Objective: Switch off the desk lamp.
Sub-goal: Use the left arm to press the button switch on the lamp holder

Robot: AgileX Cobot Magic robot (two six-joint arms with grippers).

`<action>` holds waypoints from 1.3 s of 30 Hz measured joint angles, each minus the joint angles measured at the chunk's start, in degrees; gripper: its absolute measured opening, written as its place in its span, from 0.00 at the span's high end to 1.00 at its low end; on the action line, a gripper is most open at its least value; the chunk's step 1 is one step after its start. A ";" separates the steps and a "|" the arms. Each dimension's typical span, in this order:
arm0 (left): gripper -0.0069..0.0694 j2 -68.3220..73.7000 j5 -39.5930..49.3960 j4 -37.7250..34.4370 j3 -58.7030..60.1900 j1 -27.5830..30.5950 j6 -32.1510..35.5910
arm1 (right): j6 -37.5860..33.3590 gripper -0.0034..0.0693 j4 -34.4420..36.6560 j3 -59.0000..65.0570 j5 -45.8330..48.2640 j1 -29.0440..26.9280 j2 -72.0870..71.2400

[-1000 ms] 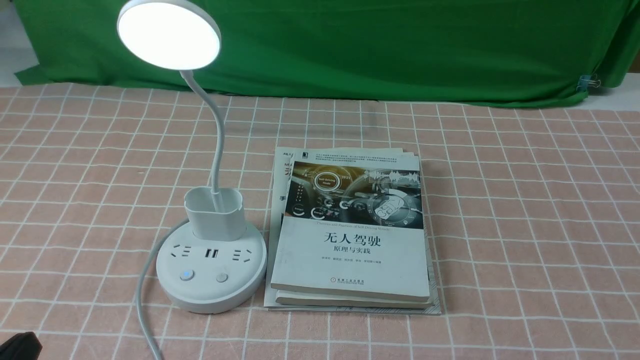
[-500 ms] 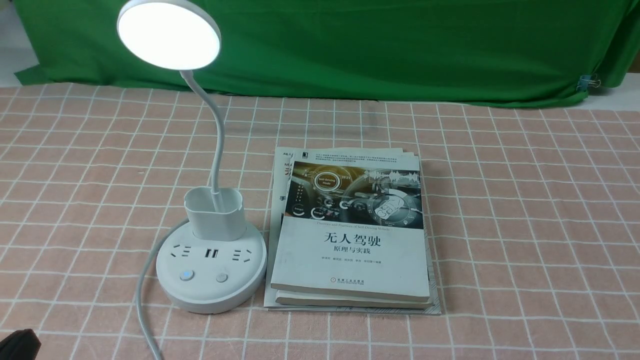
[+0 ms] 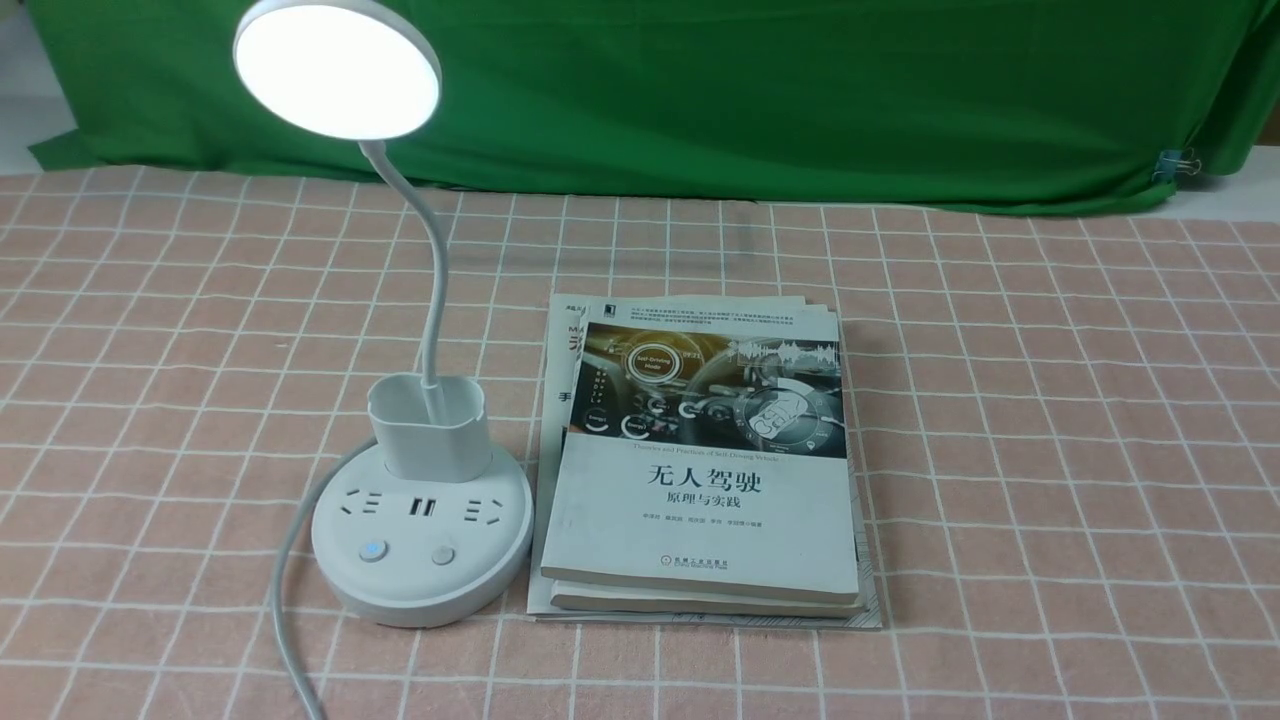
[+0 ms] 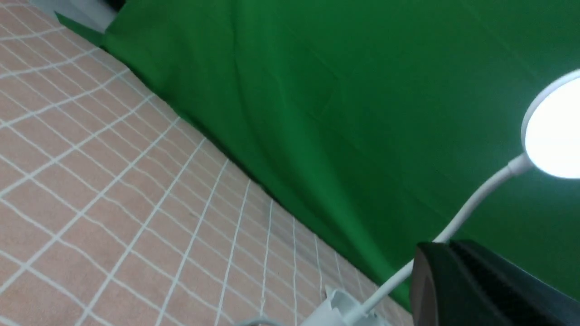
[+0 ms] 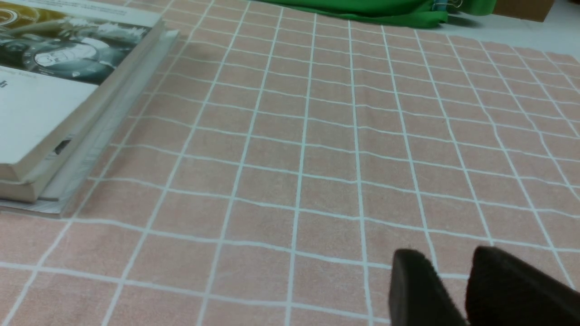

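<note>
Left hand [image 4: 442, 244] near the desk lamp [image 3: 422, 560], whose cup holds its neck [image 3: 437, 270].

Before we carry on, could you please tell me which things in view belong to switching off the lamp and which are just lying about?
For the job:
- lit desk lamp
- its two base buttons

Just lying about:
- stack of books
- green cloth
- clip on the cloth

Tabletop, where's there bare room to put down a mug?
Bare: right of the book stack up to the green cloth, and left of the lamp's cord. Crowded: lamp base and books nearly touch.
</note>
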 joint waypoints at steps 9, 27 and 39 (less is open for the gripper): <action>0.90 4.64 14.58 1.45 -8.43 0.00 -4.09 | 0.00 0.62 0.00 0.00 0.00 0.00 0.00; 0.90 54.21 56.13 22.07 -44.61 -5.11 7.03 | 0.00 0.62 0.00 0.00 0.00 0.00 0.00; 0.90 77.25 57.46 29.40 -54.84 -21.15 3.30 | 0.00 0.62 0.00 0.00 0.00 0.00 0.00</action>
